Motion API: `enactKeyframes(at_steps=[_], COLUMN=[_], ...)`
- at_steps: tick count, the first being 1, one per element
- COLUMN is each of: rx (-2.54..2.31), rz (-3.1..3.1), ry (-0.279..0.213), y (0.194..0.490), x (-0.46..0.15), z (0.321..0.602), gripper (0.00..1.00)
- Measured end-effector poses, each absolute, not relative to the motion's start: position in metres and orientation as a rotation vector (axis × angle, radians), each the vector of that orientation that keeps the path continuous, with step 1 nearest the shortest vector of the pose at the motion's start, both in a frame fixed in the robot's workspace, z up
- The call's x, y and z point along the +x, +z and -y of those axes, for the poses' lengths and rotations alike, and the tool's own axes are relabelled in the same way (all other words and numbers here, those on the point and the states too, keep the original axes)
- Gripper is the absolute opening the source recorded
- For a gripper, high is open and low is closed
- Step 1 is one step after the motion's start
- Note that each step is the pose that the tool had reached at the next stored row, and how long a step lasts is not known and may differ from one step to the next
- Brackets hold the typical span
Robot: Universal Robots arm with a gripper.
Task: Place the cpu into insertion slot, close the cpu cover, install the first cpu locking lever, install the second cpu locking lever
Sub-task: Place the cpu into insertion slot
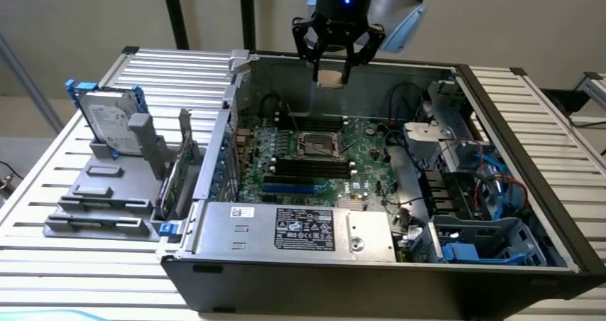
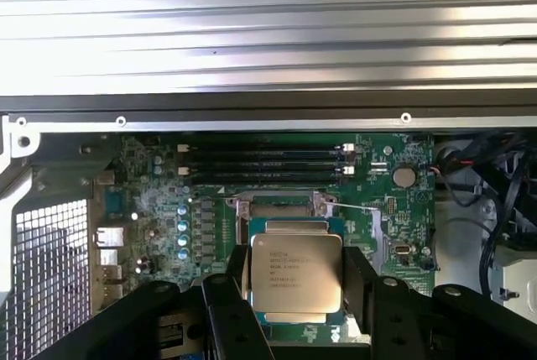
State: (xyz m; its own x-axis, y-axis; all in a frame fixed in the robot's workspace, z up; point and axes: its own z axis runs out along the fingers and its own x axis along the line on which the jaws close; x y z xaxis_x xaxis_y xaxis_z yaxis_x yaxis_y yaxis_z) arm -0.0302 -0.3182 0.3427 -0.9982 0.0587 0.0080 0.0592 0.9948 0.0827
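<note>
**CPU Clamped in the Gripper, Hanging Over the Open Case**

Exterior view: the gripper [image 1: 331, 67] is hanging above the far wall of the open computer case [image 1: 379, 282]. Its black fingers are clamping the cpu [image 1: 330, 78], which is showing a pale tan face. The chip is sitting in the air, well above the green motherboard [image 1: 365, 147] and apart from the socket [image 1: 320, 145], which is lying near the board's middle. How the cpu cover is standing is too small to tell. A labelled power supply [image 1: 284, 229] is lying along the case's near side. The case is resting on a slatted metal table [image 1: 57, 186]. On the exterior view's left, a hard drive [image 1: 106, 118] is standing upright in a grey holder.

Wrist view: the cpu [image 2: 295, 272] is turning its silvery face (with lines of fine print) toward the camera. The fingers [image 2: 237, 293] are pressing on two opposite edges. The socket [image 2: 281, 209] is lying on the board behind the chip, partly hidden by it. Dark memory slots [image 2: 264, 163] are running just beyond the socket.
</note>
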Motion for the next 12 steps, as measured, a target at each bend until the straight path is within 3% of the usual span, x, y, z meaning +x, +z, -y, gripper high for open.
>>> enactKeyframes(at_steps=[12], rx=[-0.421], rz=[3.114], ry=[-0.131], y=[0.3415], x=[-0.0301], z=[0.3182], gripper=[0.55])
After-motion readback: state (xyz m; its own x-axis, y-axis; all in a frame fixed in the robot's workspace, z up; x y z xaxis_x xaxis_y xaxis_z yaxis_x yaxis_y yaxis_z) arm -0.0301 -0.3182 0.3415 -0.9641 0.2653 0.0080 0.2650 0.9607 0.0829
